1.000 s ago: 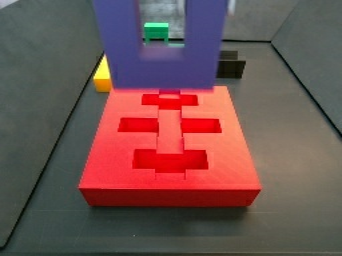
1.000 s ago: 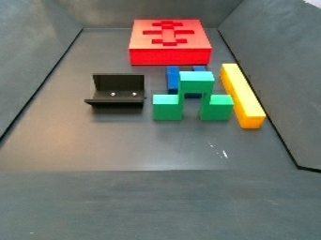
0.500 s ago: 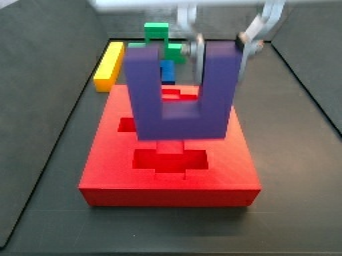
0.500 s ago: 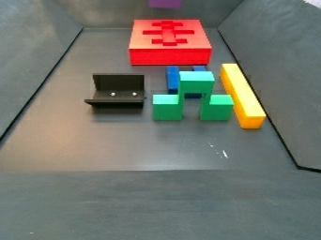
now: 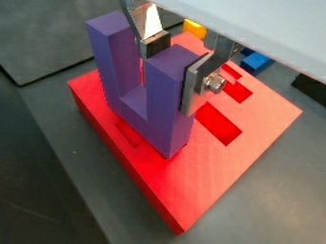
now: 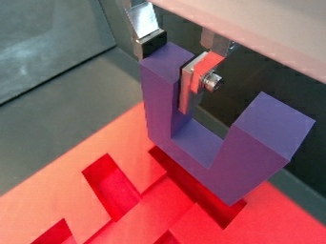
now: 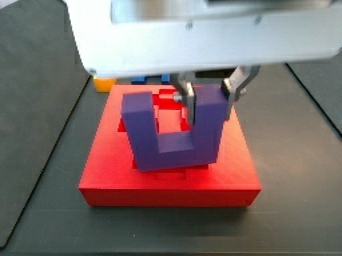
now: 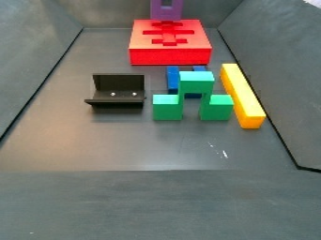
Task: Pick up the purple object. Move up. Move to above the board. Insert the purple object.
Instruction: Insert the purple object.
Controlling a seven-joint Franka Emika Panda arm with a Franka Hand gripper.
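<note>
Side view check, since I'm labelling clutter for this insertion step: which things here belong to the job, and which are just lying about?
Job:
purple object, one prong clamped in the gripper
board, under it

Lying about:
fixture
green blocks
blue block
yellow bar

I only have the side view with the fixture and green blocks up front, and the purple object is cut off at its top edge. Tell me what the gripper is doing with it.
Observer: The gripper is shut on one prong of the purple object, over the board. Both wrist views show it.
Operator: Report which way the piece points.
Observer: In a side view its prongs point up and its base bar is down, towards the board.
Operator: Say whether it is seated.
Observer: Cannot tell. In the wrist views the base bar reaches the board's surface, but its underside is hidden.
</note>
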